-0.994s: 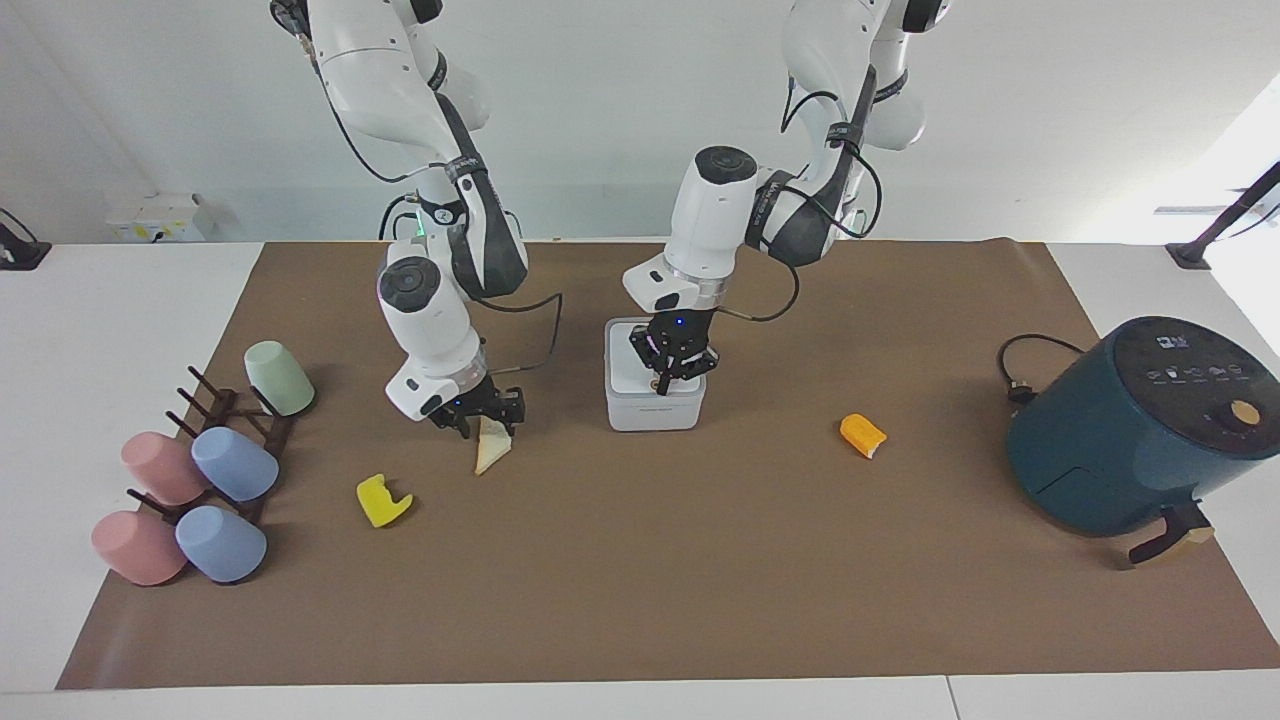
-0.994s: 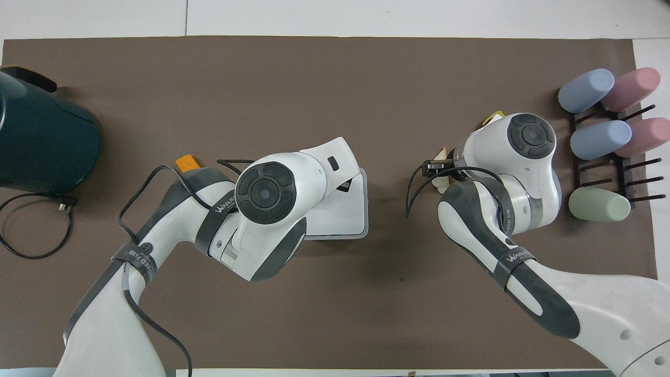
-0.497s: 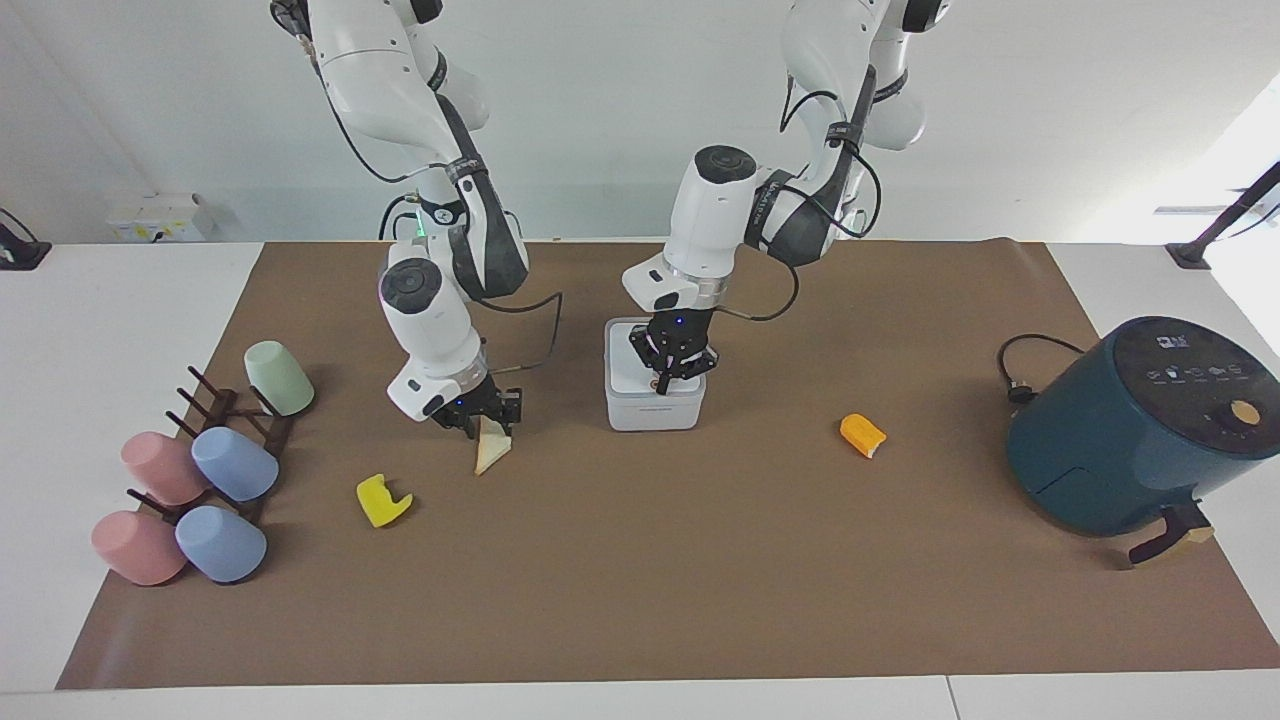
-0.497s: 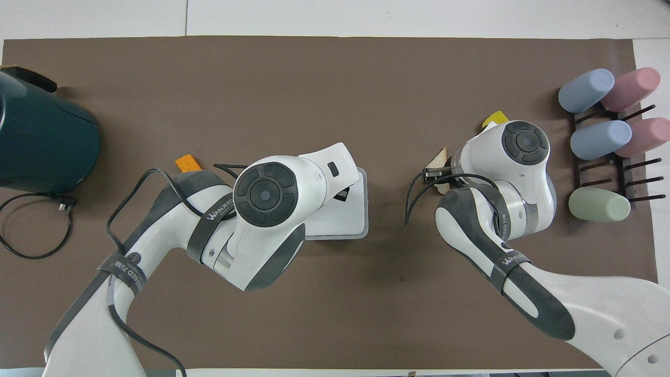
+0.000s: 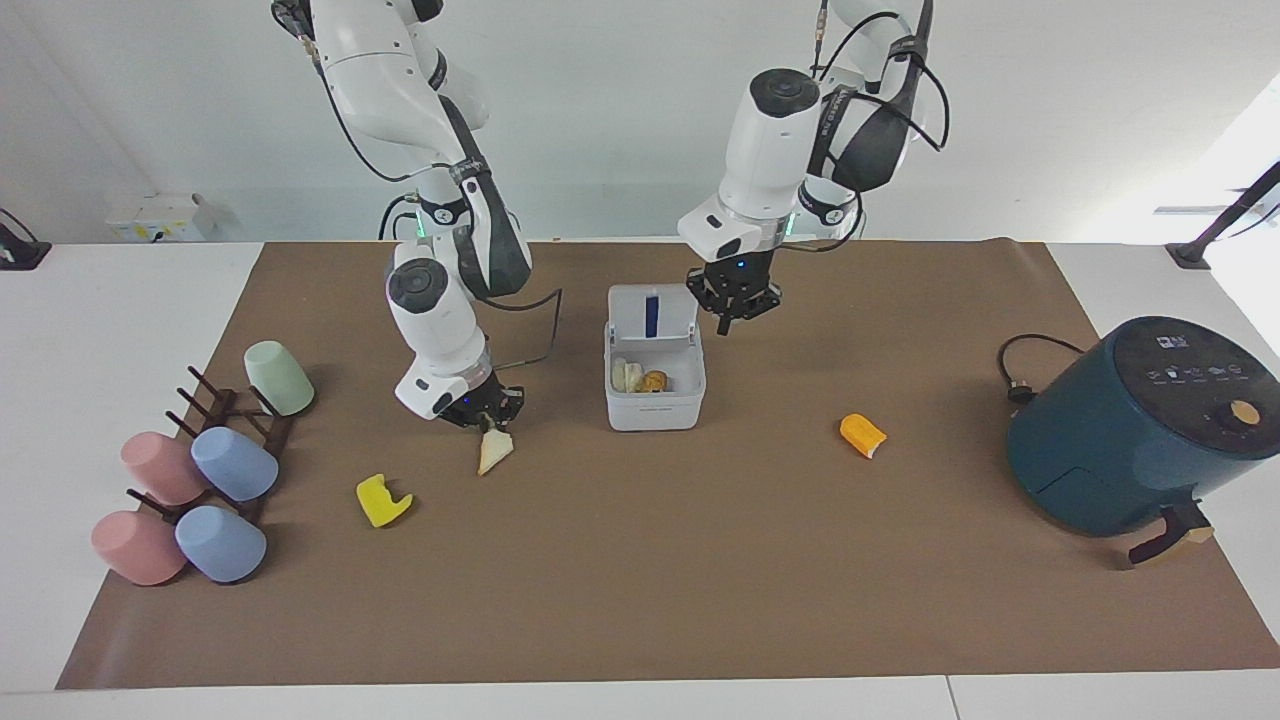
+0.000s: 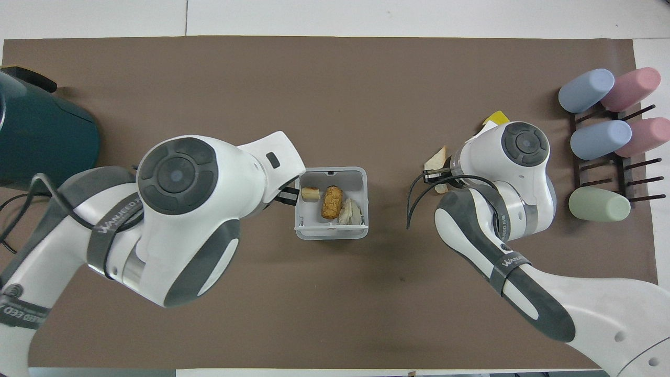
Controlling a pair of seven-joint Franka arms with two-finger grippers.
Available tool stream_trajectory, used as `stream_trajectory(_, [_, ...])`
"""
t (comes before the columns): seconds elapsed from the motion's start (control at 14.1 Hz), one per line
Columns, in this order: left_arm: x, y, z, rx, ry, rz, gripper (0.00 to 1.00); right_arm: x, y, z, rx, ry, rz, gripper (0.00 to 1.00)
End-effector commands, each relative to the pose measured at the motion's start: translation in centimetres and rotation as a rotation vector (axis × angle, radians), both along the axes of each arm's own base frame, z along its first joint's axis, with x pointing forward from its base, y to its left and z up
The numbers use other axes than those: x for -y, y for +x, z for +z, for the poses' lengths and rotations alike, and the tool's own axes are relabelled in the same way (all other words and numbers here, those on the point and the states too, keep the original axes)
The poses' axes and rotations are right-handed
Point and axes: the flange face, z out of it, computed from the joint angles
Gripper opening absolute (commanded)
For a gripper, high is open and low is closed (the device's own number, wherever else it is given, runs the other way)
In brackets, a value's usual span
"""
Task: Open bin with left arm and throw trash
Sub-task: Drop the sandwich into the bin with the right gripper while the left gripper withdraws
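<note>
The white bin (image 5: 655,410) stands mid-mat with its lid (image 5: 650,315) tipped up, blue stripe showing, and several scraps inside (image 6: 331,201). My left gripper (image 5: 737,322) hangs shut and empty over the mat beside the raised lid, toward the left arm's end. My right gripper (image 5: 487,418) is closing on the top of the pale bread wedge (image 5: 493,452), whose lower tip is at the mat. The yellow chunk (image 5: 383,500) lies farther from the robots than the wedge. The orange chunk (image 5: 862,435) lies toward the left arm's end; the left arm hides it in the overhead view.
A dark teal air fryer (image 5: 1130,430) with its cable (image 5: 1030,365) stands at the left arm's end. A dark rack with several pastel cups (image 5: 215,465) sits at the right arm's end.
The left gripper lifted off the bin's lid and drew back toward the robots; the lid has swung open. The right gripper's fingers closed in on the bread wedge.
</note>
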Motion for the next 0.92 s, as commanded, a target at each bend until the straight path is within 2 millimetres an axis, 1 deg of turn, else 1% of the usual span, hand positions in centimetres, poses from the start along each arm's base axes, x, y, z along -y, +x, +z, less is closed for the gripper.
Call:
stream_trajectory(0.0, [-5.2,0.0,1.7,-0.023,0.032,0.068,0.43,-0.4,1.8,4.8,-0.033,0.009,-0.034,0.00])
stream_trajectory(0.07, [-7.2,0.5,2.2,-0.033,0.037,0.101,0.66,-1.5,2.3,7.6,-0.044,0.013,-0.048,0.00])
stream_trajectory(0.14, [-8.8,1.1,2.4,-0.038,0.039,0.133,0.87,-3.2,2.8,10.6,-0.058,0.026,-0.064,0.00])
stream_trajectory(0.21, [-10.0,1.6,2.5,-0.039,0.038,0.163,1.00,-4.5,2.9,12.5,-0.067,0.046,-0.096,0.00])
stream_trajectory(0.28, [-11.2,2.2,2.4,-0.039,0.038,0.186,1.00,-6.5,2.5,14.1,-0.078,0.072,-0.142,0.00])
stream_trajectory(0.35, [-13.0,3.0,2.4,-0.040,0.037,0.219,1.00,-9.0,1.9,15.4,-0.083,0.091,-0.177,0.00])
stream_trajectory(0.43, [-14.7,3.8,2.4,-0.030,0.031,0.255,1.00,-11.4,1.1,16.2,-0.084,0.102,-0.219,0.00])
stream_trajectory(0.57, [-19.1,5.3,2.3,-0.024,0.027,0.336,1.00,-16.7,-1.2,17.0,-0.093,0.119,-0.322,0.00])
stream_trajectory(0.64, [-21.8,6.0,2.2,-0.015,0.025,0.367,1.00,-19.1,-2.4,17.4,-0.089,0.139,-0.346,0.00])
stream_trajectory(0.71, [-23.2,6.5,2.0,-0.011,0.027,0.360,1.00,-21.2,-3.5,17.5,-0.073,0.167,-0.360,0.00])
stream_trajectory(0.78, [-24.4,7.0,1.8,0.001,0.025,0.357,1.00,-21.9,-3.9,17.0,-0.069,0.179,-0.386,0.00])
stream_trajectory(0.85, [-24.9,7.8,0.8,0.002,0.026,0.363,1.00,-22.6,-4.6,16.6,-0.065,0.186,-0.386,0.00])
